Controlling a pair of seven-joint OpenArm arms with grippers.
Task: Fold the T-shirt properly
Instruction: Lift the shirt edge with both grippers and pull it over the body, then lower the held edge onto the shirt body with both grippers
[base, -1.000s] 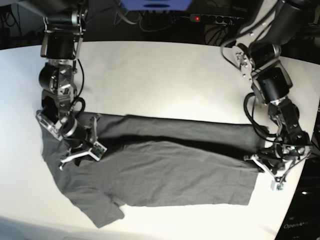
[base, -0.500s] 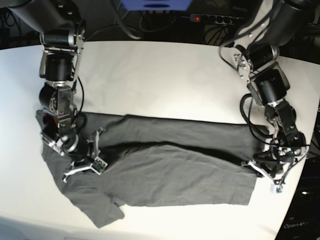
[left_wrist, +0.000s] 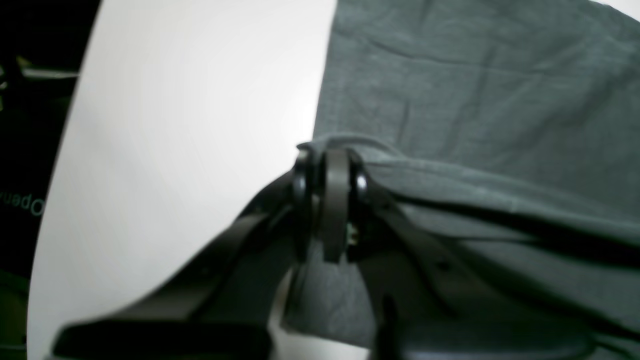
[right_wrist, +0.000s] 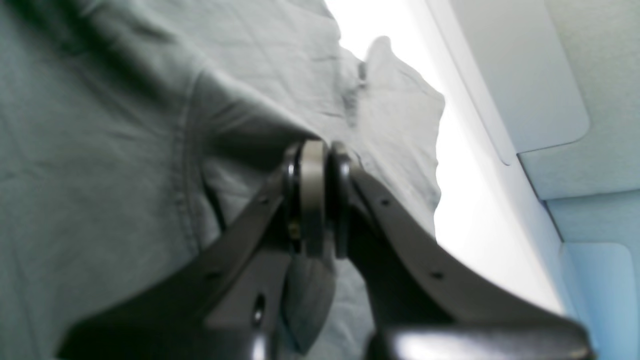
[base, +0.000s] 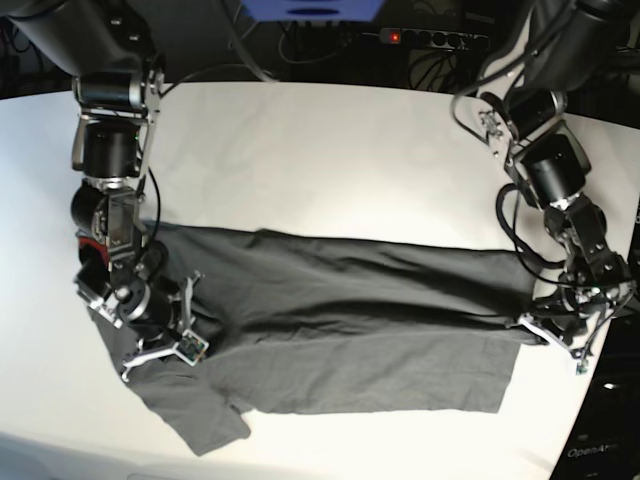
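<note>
The dark charcoal-grey T-shirt (base: 350, 340) lies lengthwise across the white table (base: 330, 160), its far long edge folded over toward the front. My right gripper (base: 152, 352) is shut on a pinch of the T-shirt by the sleeve seam at the left end; the right wrist view shows its jaws closed on the fabric (right_wrist: 312, 150). My left gripper (base: 535, 332) is shut on the hem corner at the right end; the left wrist view shows that pinch (left_wrist: 327, 155) with the fabric pulled taut. The neck label is hidden.
The table's right edge (base: 610, 300) runs close behind the left gripper. A power strip with a red light (base: 430, 38) and a blue box (base: 310, 10) sit beyond the far edge. Pale panels (right_wrist: 550, 75) show past the table in the right wrist view.
The right gripper has moved toward the table's front and the left gripper to the right, both while holding the T-shirt. The right gripper has stayed at about the same height at the left end, and the raised fold between them has flattened.
</note>
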